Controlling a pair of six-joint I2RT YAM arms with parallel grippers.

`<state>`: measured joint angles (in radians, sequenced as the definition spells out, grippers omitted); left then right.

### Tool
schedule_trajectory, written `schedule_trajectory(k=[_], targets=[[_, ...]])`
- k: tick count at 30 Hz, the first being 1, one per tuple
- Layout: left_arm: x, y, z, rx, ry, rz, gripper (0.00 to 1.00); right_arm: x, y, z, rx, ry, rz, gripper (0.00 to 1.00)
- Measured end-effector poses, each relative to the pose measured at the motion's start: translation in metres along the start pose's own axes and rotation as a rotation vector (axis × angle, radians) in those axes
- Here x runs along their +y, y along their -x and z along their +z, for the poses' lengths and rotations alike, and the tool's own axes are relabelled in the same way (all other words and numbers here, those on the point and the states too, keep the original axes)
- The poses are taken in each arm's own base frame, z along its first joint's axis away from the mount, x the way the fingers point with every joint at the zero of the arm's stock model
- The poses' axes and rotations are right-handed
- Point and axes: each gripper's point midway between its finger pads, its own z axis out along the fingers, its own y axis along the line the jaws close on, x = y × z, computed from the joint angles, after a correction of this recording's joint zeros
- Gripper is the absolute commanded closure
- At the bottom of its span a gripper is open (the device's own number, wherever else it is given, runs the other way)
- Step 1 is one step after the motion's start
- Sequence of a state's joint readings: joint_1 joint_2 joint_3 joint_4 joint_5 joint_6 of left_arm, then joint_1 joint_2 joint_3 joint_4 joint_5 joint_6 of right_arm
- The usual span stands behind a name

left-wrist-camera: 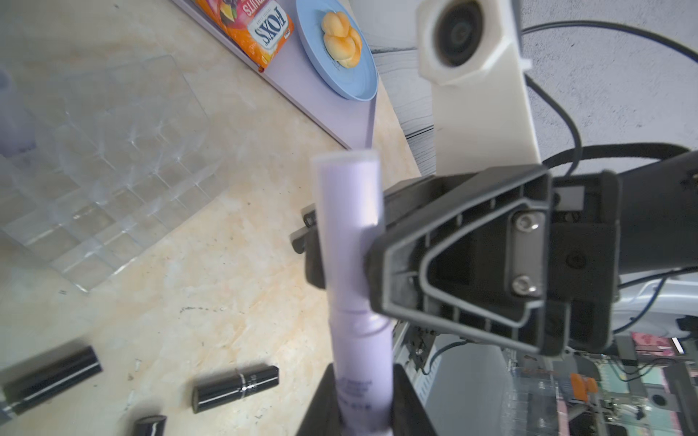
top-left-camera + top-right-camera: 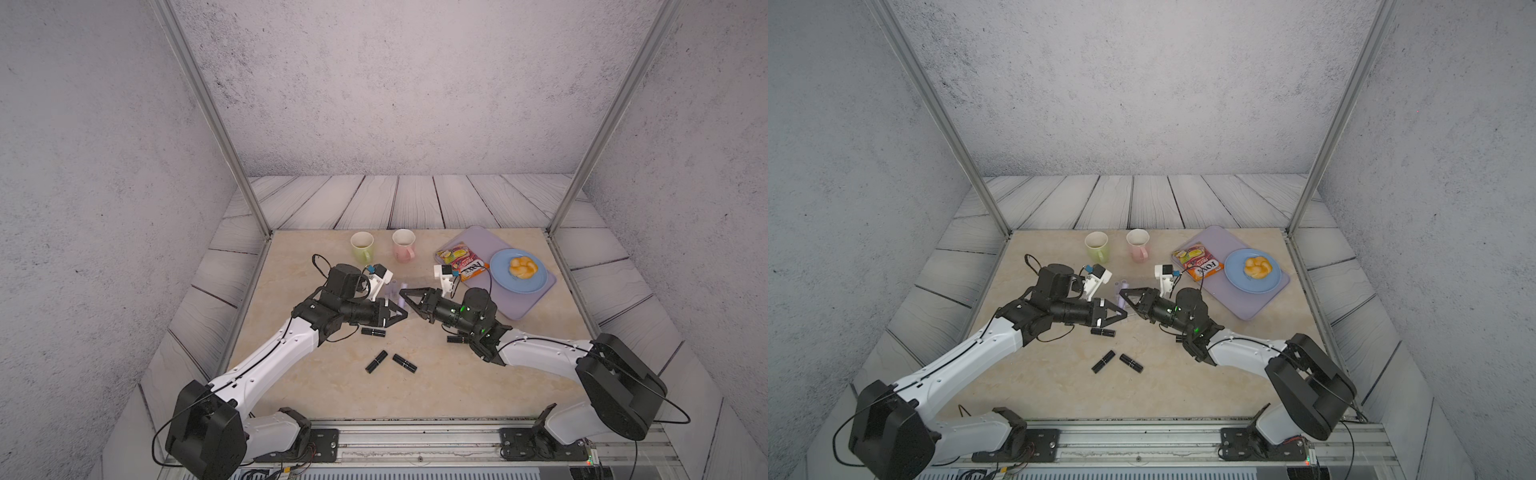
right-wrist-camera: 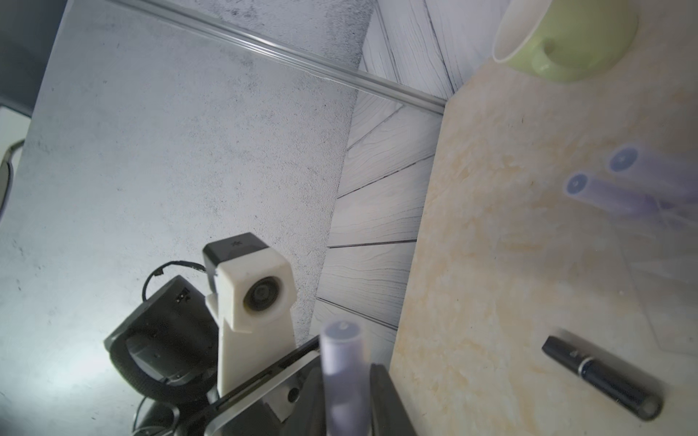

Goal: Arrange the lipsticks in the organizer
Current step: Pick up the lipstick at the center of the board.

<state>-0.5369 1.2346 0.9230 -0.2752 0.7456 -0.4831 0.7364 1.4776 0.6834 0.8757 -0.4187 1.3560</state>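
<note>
The left gripper (image 1: 362, 392) pinches a lilac lipstick (image 1: 349, 204) tight — the right gripper (image 1: 342, 253) flanks it, grip I cannot tell. At six o'clock lie black lipsticks (image 2: 376, 361).

Worktop (image 2: 332, 395), centre: organizer (image 1: 113, 162), two lipsticks (image 3: 623, 160) standing side by side in it. Near it, off the surface: a third lipstick (image 1: 351, 234), one end in the left end effector (image 1: 362, 396), its middle between the fingers of the right end effector (image 1: 347, 256). Towards the front: five lipsticks (image 2: 376, 361) lie flat, one by the left arm (image 2: 270, 353), two close together in the middle, two partly under the right arm (image 2: 540, 353). Back edge: two mugs (image 2: 362, 245) side by side. Back right: tray (image 2: 519, 306) carrying a packet (image 2: 461, 262) at left, a plate (image 2: 505, 278) at right; bun (image 2: 523, 267) on the plate.
</note>
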Motion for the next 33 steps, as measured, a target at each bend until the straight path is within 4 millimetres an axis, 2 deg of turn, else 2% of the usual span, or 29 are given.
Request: schedule_trajectory(k=[2,6,8,11,13,16,18,24,33], targets=[[0.005,-0.002,-0.002,-0.002,0.039,0.043,1.0,-0.005,0.003,-0.002,0.012,-0.018,0.032,0.48],[0.013,-0.002,-0.013,-0.027,0.128,0.15,1.0,-0.016,0.011,-0.008,0.063,-0.116,0.059,0.48],[0.013,-0.002,-0.019,-0.035,0.153,0.197,1.0,-0.004,0.014,-0.005,0.106,-0.165,0.015,0.49],[0.012,-0.004,-0.019,-0.025,0.16,0.248,1.0,0.024,0.013,-0.004,0.155,-0.169,-0.057,0.52],[0.012,-0.009,-0.016,-0.004,0.162,0.268,1.0,0.03,0.009,-0.005,0.187,-0.176,-0.077,0.56],[0.013,-0.013,-0.015,0.01,0.165,0.284,1.0,0.021,0.0,-0.006,0.229,-0.213,-0.07,0.67],[0.013,-0.013,-0.015,0.013,0.166,0.289,1.0,0.012,-0.005,-0.007,0.252,-0.241,-0.054,0.7],[0.015,-0.017,-0.013,0.034,0.171,0.292,1.0,-0.003,-0.015,-0.008,0.292,-0.287,-0.031,0.63],[0.017,-0.019,-0.012,0.039,0.183,0.295,1.0,-0.009,-0.015,-0.005,0.296,-0.301,-0.012,0.64]])
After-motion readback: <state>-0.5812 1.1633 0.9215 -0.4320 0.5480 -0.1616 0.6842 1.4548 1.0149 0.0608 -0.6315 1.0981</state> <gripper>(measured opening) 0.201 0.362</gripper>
